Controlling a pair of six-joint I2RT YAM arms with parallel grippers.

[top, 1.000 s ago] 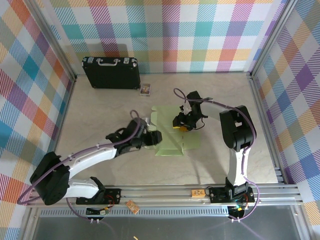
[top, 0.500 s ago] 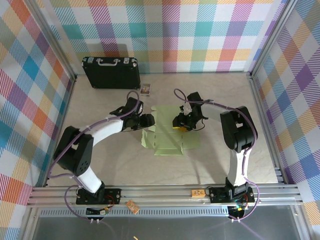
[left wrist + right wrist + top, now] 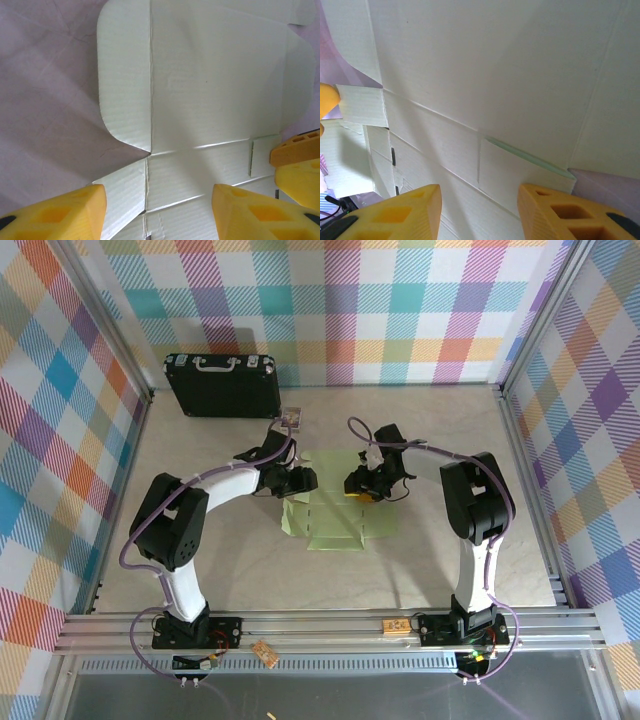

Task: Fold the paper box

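Looking down over my two arms, I judge the folding barely begun: the paper box lies as a nearly flat cutout in the middle of the table, well apart from the black case at the far wall. Its scored creases show plainly, yet I see no wall standing upright and no tab tucked in. From my left wrist, one rounded flap seems to lift a little off the table, to judge by the shadow under its edge. From my right wrist, a small tab shows a raised green edge. That is all the shaping I can make out, so raising the sides, closing the ends and tucking the tabs are all left to do. My left pincer stands with its fingers spread apart and nothing between them, poised above the box's left side with a long crease running straight into the gap. My right pincer is likewise spread and empty, over the far right part of the card near that small tab. Whether either one touches the card I cannot tell. Seen from above, the two face each other across the far half of the box, while the near half lies uncovered toward my bases.
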